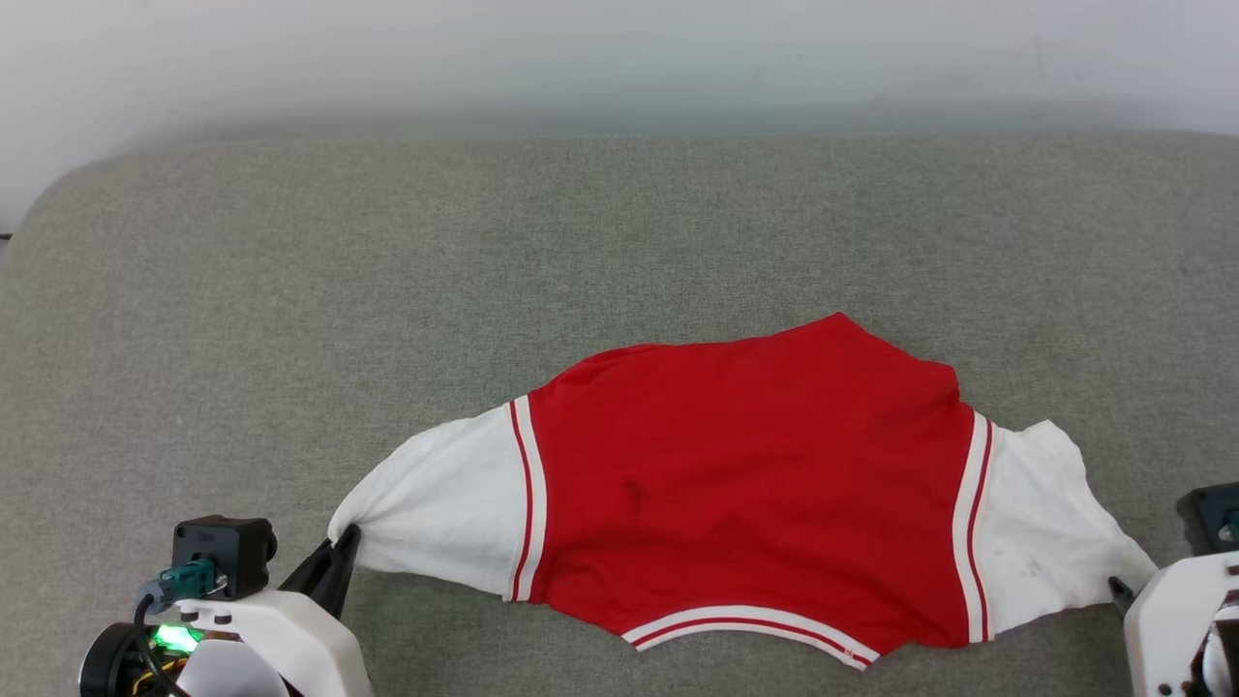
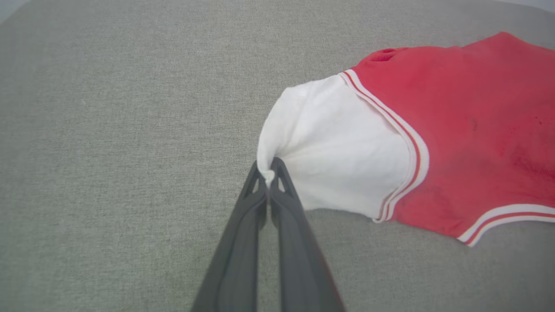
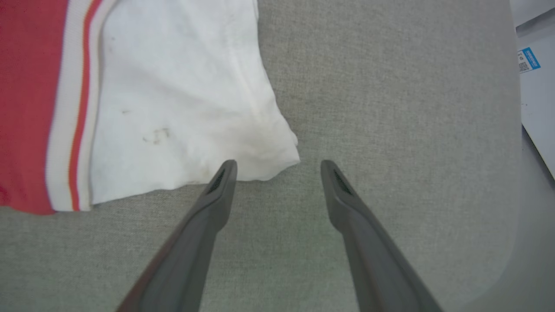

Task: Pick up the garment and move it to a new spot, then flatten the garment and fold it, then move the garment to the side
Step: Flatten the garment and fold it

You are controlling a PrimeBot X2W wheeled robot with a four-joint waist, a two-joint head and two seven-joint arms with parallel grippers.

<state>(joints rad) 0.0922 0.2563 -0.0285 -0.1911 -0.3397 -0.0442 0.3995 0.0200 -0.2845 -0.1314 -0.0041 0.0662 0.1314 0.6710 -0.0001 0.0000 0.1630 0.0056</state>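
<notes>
Shirt [image 1: 745, 484] lay spread near cushion [image 1: 581, 223] front edge, long axis left-right. Left gripper [image 2: 269, 171] clamped left sleeve [image 2: 338, 151] tip. Right gripper [image 3: 277, 167] gaped, holding nothing, right sleeve [image 3: 182, 99] corner just ahead.

Likely a lab or test room — a broad grey woven-fabric work surface [image 1: 290, 290], plain white wall [image 1: 619, 48], blue-and-white label [image 3: 529, 60].

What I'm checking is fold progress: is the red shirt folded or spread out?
Spread out: the shirt lies flat on the grey surface, both white sleeves stretched out sideways.
</notes>
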